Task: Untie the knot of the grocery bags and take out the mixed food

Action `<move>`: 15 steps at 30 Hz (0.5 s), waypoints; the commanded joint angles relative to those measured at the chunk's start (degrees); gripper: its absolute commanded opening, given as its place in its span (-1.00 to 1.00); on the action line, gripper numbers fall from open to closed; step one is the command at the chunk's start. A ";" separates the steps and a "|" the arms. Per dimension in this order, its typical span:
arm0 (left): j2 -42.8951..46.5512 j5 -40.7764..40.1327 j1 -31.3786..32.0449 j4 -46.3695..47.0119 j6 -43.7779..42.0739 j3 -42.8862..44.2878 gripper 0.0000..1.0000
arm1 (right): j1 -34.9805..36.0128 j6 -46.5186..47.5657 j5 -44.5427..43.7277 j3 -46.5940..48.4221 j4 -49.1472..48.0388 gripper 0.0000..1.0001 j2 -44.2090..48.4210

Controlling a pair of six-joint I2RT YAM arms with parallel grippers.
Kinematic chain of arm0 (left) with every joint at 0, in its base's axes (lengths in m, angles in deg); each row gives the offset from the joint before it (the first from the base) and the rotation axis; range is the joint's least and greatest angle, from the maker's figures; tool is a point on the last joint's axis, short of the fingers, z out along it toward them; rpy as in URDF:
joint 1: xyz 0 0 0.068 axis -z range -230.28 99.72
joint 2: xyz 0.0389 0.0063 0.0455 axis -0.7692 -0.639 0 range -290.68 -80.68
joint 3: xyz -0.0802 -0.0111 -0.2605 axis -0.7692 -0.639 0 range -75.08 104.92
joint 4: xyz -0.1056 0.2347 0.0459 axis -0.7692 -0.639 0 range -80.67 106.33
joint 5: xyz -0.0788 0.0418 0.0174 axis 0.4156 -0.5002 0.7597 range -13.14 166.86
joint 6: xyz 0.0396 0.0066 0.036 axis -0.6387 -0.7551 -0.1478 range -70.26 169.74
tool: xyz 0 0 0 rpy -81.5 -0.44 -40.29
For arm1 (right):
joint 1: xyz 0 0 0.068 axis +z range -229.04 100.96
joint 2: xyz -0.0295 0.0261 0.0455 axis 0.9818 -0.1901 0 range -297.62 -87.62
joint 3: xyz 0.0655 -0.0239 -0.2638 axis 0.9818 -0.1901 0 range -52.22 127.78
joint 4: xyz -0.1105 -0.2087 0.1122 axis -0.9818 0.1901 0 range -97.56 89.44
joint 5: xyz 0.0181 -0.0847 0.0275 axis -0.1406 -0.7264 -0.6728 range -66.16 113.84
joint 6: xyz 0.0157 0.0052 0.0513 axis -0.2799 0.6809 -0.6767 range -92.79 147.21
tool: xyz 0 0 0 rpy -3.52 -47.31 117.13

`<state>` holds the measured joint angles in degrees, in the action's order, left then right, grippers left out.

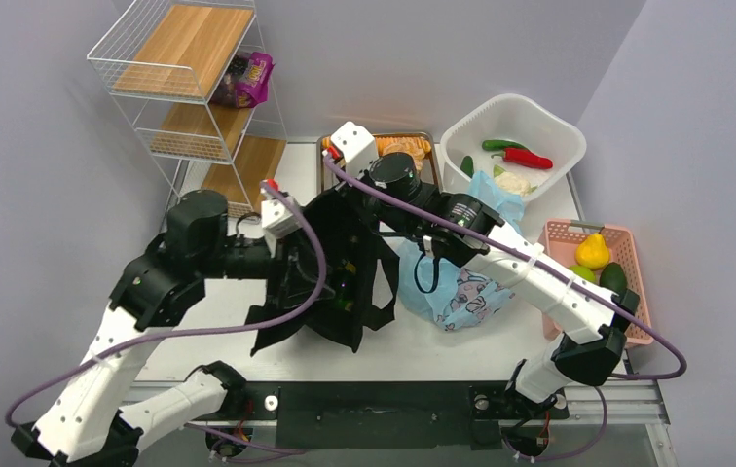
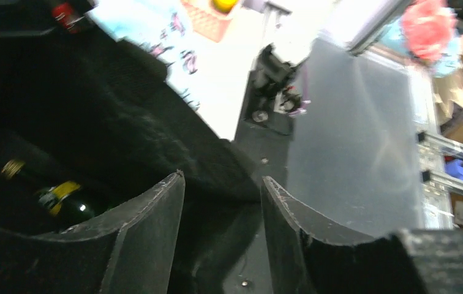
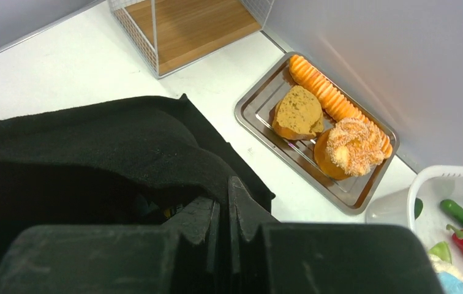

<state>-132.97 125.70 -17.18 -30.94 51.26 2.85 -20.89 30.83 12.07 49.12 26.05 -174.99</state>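
Right wrist shows my right gripper [image 3: 224,197] pinching the tote [image 3: 94,141] by its rim to hold it open; left wrist shows my left gripper [image 2: 223,179] spread toward the bottle [image 2: 70,205] inside.

Your top view sits high above and behind the arm bases, looking down on the whole counter [image 1: 423,341]. The left wrist view rides just behind the left pincer [image 2: 221,179], very close, looking into the black tote [image 2: 125,122] and out past the counter's near edge. The right wrist view looks down past the right pincer [image 3: 224,197], over the same tote, to the metal tray [image 3: 256,101]; the top view shows both too.
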 commanded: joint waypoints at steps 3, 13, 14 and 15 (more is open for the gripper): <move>-7.14 -25.90 2.64 -0.54 0.96 -3.35 -0.20 | -1.24 -7.47 -3.05 4.44 -2.64 -1.00 1.96; -5.37 -49.58 -1.30 7.66 -15.15 -18.07 -0.08 | -2.15 -21.63 -1.02 0.68 -2.02 -1.00 5.04; -4.00 -46.75 -0.10 9.09 -18.73 -18.95 -0.05 | -3.04 -22.56 1.06 0.21 -2.00 -1.00 4.85; -2.06 -44.76 1.28 9.63 -19.92 -20.56 -0.04 | -3.48 -24.68 1.84 0.11 -1.89 -1.00 4.67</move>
<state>-140.64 79.34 -17.53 -25.30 41.47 -13.76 -23.23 15.57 10.78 49.18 31.69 -174.55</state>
